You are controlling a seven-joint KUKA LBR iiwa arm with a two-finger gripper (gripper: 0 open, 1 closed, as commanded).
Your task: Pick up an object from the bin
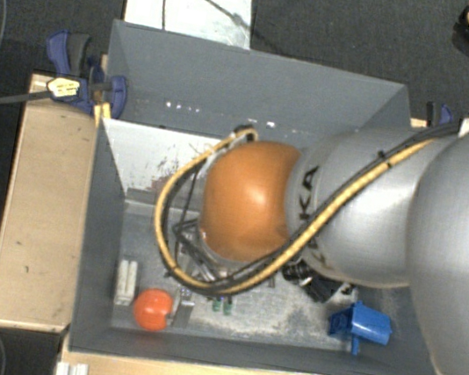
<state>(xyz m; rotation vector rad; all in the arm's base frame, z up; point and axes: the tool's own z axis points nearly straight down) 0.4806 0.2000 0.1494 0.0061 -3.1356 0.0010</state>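
My gripper [201, 271] hangs low over the front left part of the bin floor, mostly covered from above by the arm's orange dome. An orange ball [152, 309] lies just in front of it and to its left, near the front wall. A small white ribbed block [125, 282] rests left of the ball by the left wall. A small green piece [221, 306] lies on the floor right below the gripper's right side. Nothing can be seen held in the gripper.
A blue plastic piece [361, 325] sits at the front right of the bin, with a black object [318, 286] beside it under the arm. The thick arm and its yellow and black cables cover the bin's middle and right.
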